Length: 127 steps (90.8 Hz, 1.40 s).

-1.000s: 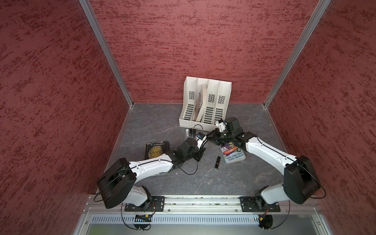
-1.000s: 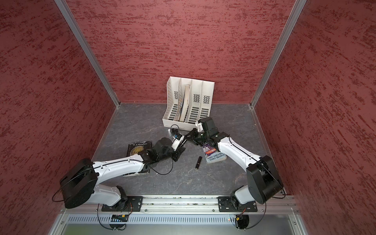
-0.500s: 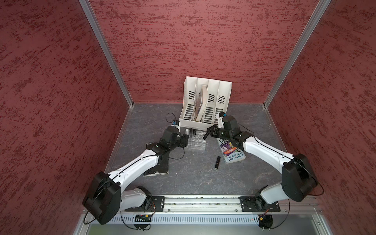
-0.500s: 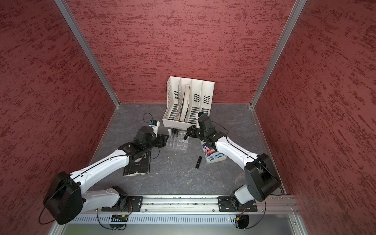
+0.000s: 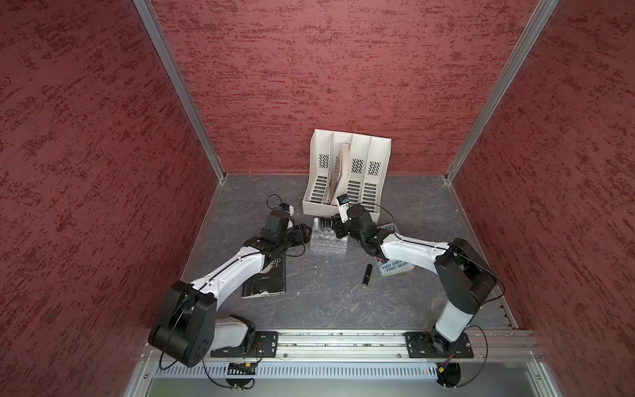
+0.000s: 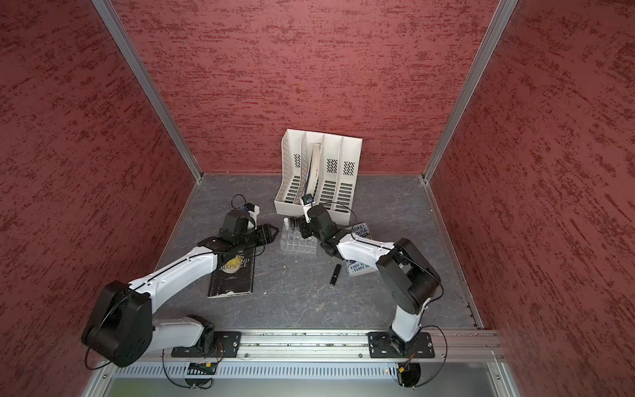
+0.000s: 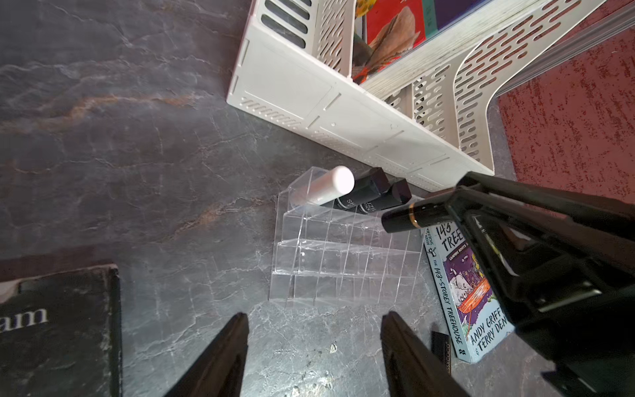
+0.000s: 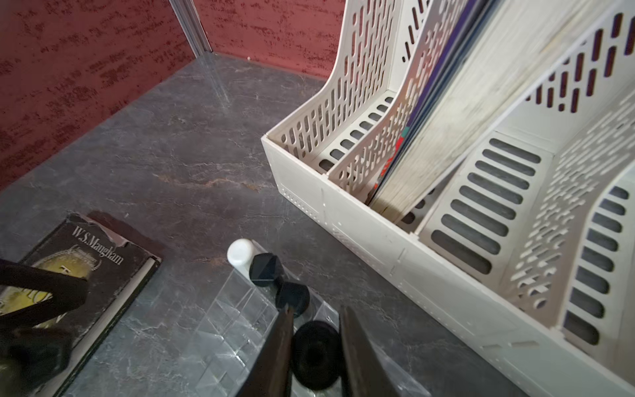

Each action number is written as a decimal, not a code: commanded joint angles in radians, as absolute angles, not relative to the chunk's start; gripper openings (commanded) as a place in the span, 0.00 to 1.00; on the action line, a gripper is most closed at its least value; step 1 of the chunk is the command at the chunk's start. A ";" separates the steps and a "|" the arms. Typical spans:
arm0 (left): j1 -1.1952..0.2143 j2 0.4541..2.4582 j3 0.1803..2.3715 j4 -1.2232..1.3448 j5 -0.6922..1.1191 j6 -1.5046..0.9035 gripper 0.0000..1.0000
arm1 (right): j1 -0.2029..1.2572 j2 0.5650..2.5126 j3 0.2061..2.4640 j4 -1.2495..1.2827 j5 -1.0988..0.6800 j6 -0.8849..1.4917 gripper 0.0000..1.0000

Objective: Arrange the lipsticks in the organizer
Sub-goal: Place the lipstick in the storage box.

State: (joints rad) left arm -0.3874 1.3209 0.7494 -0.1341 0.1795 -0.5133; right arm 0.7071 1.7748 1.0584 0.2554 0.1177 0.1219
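Before the white slotted file rack stands the clear acrylic gridded organizer, with three lipsticks in its back row. The left gripper, jaws apart and empty, hovers aside, probably to give room. The right gripper is clamped on a black gold-banded lipstick above that row, I think to lower it.

Soft even light, faint shadows. Top views sharp, edges bowed. Wrist views: nearest parts blurred, mild sheen on table.

A grey table holds a white file rack mid-frame, the organizer just below. Lower lie a dark book, a loose lipstick, a paperback.
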 commanded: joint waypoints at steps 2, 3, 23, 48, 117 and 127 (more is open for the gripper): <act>-0.384 1.340 0.740 -0.091 0.222 -0.536 0.64 | 0.715 1.792 1.101 0.329 0.156 0.092 0.06; -0.385 1.340 0.740 -0.089 0.225 -0.535 0.64 | 0.715 1.794 1.100 0.330 0.157 0.092 0.06; -0.388 1.344 0.736 -0.089 0.227 -0.537 0.63 | 0.712 1.791 1.097 0.338 0.169 0.082 0.05; -0.407 1.328 0.741 -0.109 0.212 -0.537 0.62 | 0.712 1.818 1.056 0.379 0.178 0.060 0.05; -0.611 1.327 0.843 -0.231 0.057 -0.496 0.62 | 0.707 1.814 0.977 0.447 0.186 0.099 0.37; -0.674 1.325 0.858 -0.274 0.015 -0.487 0.62 | 0.706 1.750 0.963 0.416 0.191 0.118 0.39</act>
